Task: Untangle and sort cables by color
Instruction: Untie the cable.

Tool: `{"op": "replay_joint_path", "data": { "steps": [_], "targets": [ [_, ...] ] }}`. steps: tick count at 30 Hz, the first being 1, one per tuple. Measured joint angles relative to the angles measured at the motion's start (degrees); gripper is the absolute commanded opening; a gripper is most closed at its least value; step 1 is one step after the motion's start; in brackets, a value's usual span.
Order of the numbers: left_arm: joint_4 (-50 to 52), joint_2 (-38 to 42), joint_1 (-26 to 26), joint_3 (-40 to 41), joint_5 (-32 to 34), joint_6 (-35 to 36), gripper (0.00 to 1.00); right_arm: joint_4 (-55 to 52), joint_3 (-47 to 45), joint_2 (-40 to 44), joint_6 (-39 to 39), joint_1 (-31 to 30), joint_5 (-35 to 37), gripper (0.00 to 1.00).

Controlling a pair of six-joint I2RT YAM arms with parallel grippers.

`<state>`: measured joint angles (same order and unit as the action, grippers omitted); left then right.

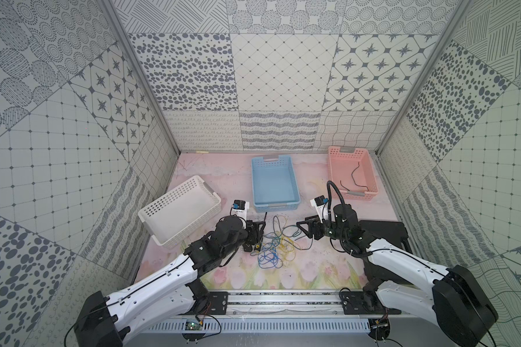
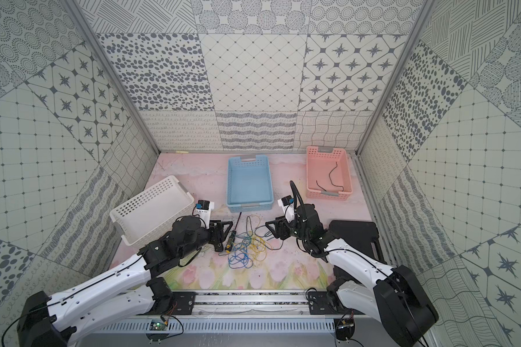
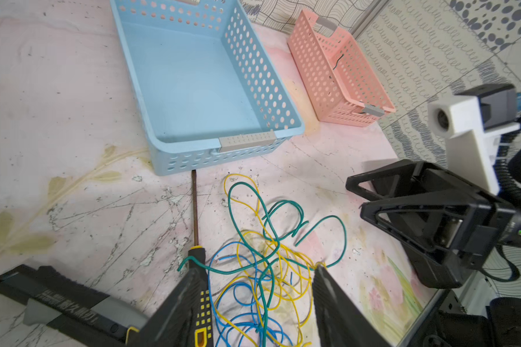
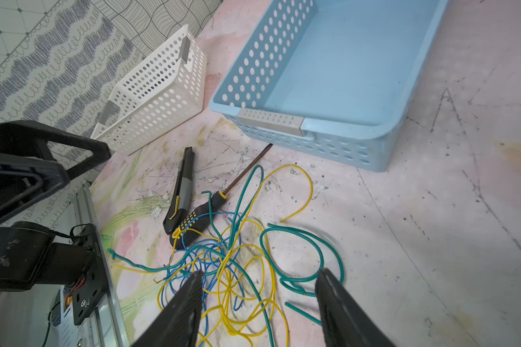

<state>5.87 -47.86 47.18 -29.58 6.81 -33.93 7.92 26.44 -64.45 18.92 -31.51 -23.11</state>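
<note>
Left wrist view: nearest us the left tool, cropped, spreads its jaws, framing the cables on the bench, half hiding the screwdriver; right wrist view: right tool gapes likewise; in both top views we cannot separate strands

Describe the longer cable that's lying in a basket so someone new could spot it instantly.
Find the pink basket in the back right corner. On its floor lies a thin, wavy dark cable, beside a shorter one, unlike the blue, yellow and green cables tangled together up front.
</note>
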Motion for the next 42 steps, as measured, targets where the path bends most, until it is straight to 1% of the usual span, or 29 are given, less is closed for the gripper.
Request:
{"op": "replay_joint_path", "data": {
  "steps": [3, 5, 8, 10, 13, 17, 20, 25, 26, 27, 28, 29, 30, 32, 33, 37, 42],
  "targets": [
    [0.5, 0.2, 0.2, 0.9, -0.5, -0.3, 0.61, 4.0, 0.0, -3.1, 1.3, -0.5, -2.5, 0.62],
    [-0.6, -0.8, 0.3, 1.7, -1.9, -1.1, 0.60, 7.2, 0.4, -7.9, 2.9, -1.8, -4.3, 0.62],
    [-4.0, -6.0, 0.5, 2.3, -4.8, -2.8, 0.58, 8.8, 2.9, -16.7, 4.9, -4.9, -6.3, 0.62],
    [-5.9, -11.0, 0.8, 1.6, -6.3, -3.9, 0.57, 8.7, 4.2, -19.9, 5.9, -6.3, -6.2, 0.62],
    [-9.1, -19.8, 1.5, -0.3, -7.5, -5.3, 0.54, 7.5, 4.3, -18.4, 6.5, -6.9, -3.0, 0.63],
    [-12.0, -29.2, 2.4, -3.5, -7.2, -6.7, 0.51, 7.1, 2.8, -11.3, 6.8, -5.4, 3.1, 0.63],
    [-13.5, -34.1, 3.0, -6.2, -6.0, -7.3, 0.51, 7.1, 1.8, -8.6, 7.6, -3.7, 5.6, 0.63],
    [-15.0, -40.7, 4.8, -11.0, -3.0, -7.5, 0.51, 6.4, 0.9, -8.4, 8.1, -2.5, 6.7, 0.63],
    [-15.1, -41.8, 5.3, -11.9, -2.1, -7.5, 0.46, 6.3, 0.8, -8.4, 8.2, -2.5, 6.7, 0.63],
    [-15.2, -42.9, 5.8, -12.8, -1.3, -7.6, 0.39, 6.2, 0.8, -8.5, 8.3, -2.5, 6.6, 0.63],
    [-15.3, -43.7, 6.1, -13.5, -0.6, -7.8, 0.36, 6.2, 0.8, -8.5, 8.4, -2.5, 6.6, 0.63],
    [-15.3, -44.7, 6.5, -14.3, 0.3, -7.7, 0.30, 6.2, 0.8, -8.5, 8.6, -2.5, 6.5, 0.63],
    [-15.2, -45.4, 6.7, -14.9, 1.1, -7.8, 0.22, 6.1, 0.8, -8.5, 8.6, -2.5, 6.4, 0.63],
    [-15.1, -46.2, 6.9, -15.8, 2.3, -7.9, 0.02, 5.9, 0.8, -8.4, 8.6, -2.5, 6.4, 0.63],
    [-15.1, -46.4, 7.0, -16.1, 2.9, -7.8, 0.00, 5.7, 0.8, -8.4, 8.6, -2.5, 6.4, 0.64],
    [-15.0, -45.7, 7.1, -16.8, 4.9, -7.2, 0.00, 4.0, 0.8, -6.7, 8.2, -2.5, 7.1, 0.65],
    [-15.1, -41.0, 7.1, -16.9, 6.0, -5.1, 0.00, 2.5, 0.4, -1.3, 7.4, -2.2, 8.8, 0.67]
  ]
}}
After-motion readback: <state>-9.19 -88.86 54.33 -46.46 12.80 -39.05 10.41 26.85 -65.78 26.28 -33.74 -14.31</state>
